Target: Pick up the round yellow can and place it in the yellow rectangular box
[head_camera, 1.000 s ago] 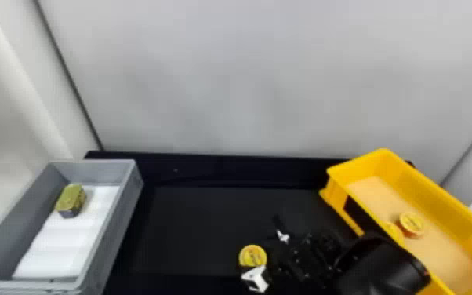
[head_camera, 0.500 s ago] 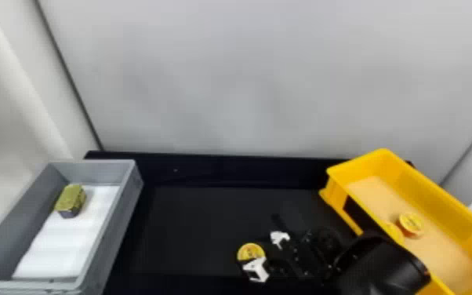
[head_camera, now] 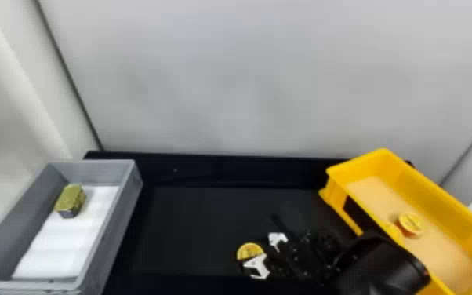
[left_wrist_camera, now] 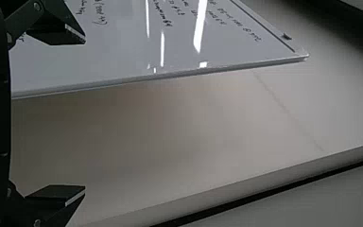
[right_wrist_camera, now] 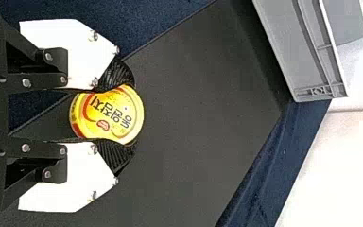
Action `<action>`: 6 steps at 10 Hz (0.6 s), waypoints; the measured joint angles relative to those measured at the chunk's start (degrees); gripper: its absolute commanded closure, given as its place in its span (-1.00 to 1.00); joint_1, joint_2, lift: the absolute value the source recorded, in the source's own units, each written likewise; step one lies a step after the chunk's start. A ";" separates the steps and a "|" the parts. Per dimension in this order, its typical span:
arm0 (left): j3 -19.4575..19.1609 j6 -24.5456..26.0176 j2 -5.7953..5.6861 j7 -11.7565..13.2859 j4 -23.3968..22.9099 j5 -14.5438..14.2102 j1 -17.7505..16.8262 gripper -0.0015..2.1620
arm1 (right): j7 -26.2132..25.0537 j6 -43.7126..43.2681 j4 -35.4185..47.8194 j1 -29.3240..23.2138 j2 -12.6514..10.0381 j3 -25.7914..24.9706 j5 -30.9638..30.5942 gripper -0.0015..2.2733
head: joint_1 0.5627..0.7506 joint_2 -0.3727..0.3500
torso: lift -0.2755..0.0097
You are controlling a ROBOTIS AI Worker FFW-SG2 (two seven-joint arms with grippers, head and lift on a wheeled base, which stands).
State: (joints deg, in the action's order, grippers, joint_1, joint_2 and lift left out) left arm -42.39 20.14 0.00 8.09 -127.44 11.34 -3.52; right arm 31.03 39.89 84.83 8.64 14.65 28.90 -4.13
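My right gripper (head_camera: 264, 251) is low over the black table in the head view, at the round yellow can (head_camera: 249, 251). In the right wrist view that gripper (right_wrist_camera: 118, 113) is shut on the can (right_wrist_camera: 108, 115), its black pads pressing on opposite sides of the rim and the lid facing the camera. The yellow rectangular box (head_camera: 358, 159) stands at the right, partly behind the right arm, with round yellow cans (head_camera: 411, 224) inside. In the left wrist view my left gripper (left_wrist_camera: 85, 113) is open, its fingers wide apart with nothing between them, away from the table.
At the left stands a grey bin (head_camera: 129, 196) with a gold-topped can (head_camera: 70, 200) on white lining (head_camera: 64, 239). Black table surface (head_camera: 207, 219) lies between the bin and the yellow box. A pale wall (head_camera: 227, 78) rises behind.
The white parts of my right gripper's fingers have come closer together around the can, and now cover part of it in the head view. Bin and box are unmoved.
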 measured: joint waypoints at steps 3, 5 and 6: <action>-0.30 0.00 0.00 0.00 0.00 -0.01 0.10 -0.85 | -1.28 4.06 6.75 -0.21 0.22 -1.33 0.02 -0.29 | 0.31 0.07 | 0.54; -0.35 0.00 0.00 0.00 0.04 -0.01 0.16 -0.86 | -1.96 8.35 13.65 -0.04 0.18 -2.34 0.03 -0.29 | 0.31 0.07 | 0.54; -0.39 0.00 0.00 0.00 0.07 -0.01 0.15 -0.85 | -2.04 10.86 17.09 0.34 0.13 -2.63 -0.08 -0.29 | 0.31 0.07 | 0.54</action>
State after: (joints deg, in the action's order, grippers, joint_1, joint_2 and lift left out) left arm -42.78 20.14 0.00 8.09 -127.37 11.34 -3.37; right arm 28.99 50.75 101.92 8.98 14.78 26.27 -4.21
